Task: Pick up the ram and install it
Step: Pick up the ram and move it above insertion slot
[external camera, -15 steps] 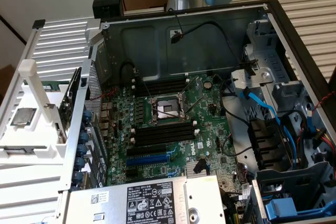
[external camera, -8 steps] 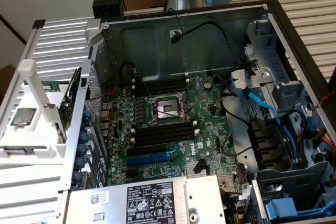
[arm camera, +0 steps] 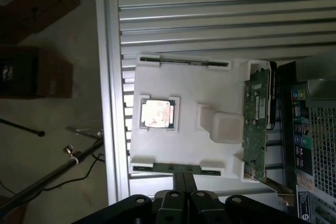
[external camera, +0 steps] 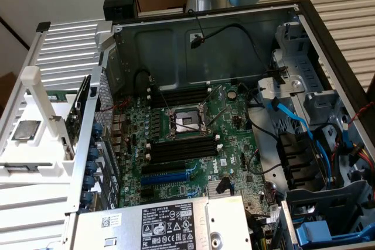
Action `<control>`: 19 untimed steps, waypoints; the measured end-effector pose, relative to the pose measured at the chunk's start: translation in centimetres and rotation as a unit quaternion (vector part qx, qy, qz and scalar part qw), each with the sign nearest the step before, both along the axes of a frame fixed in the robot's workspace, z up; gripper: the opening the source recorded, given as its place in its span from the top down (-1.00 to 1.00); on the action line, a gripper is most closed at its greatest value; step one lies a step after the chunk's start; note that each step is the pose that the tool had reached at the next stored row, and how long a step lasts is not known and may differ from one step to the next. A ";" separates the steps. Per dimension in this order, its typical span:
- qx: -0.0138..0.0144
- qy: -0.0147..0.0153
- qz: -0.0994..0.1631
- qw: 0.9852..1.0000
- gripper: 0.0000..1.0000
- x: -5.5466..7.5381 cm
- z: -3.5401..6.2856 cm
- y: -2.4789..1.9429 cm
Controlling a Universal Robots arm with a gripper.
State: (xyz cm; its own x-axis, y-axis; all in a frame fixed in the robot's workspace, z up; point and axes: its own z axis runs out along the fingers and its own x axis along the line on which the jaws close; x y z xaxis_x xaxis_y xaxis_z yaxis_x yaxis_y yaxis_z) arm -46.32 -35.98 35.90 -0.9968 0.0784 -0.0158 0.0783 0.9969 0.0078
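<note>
Ram (arm camera: 255, 124): a long, flat green circuit board. It stands on edge in slots along the white holder's (arm camera: 194, 87) edge nearest the end effector. 1 silver-topped processor chip (arm camera: 157, 114) lies toward the edge farthest from the computer case. End effector (arm camera: 184, 178): clenched and empty, above the ram's holder edge.

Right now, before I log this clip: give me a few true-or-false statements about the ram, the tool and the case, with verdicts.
1. The long green ram stick sits in the white plastic tray. True.
2. The tool grips the ram. False: it is shut and empty.
3. The square silver processor chip lies in the tray. True.
4. The metal computer case is closed. False: it is open, with the green motherboard exposed.
</note>
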 end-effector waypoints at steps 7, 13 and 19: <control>0.000 0.000 0.087 0.996 0.80 0.0 0.00 0.01; 0.000 0.000 0.141 0.990 0.80 0.0 0.00 0.01; 0.000 0.000 0.213 0.977 0.80 0.0 -0.04 0.01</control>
State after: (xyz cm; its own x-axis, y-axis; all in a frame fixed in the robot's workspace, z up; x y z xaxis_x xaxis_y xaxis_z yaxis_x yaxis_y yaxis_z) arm -46.33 -35.97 35.86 -0.9391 -0.3434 -0.0159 -0.3436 0.9391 0.0083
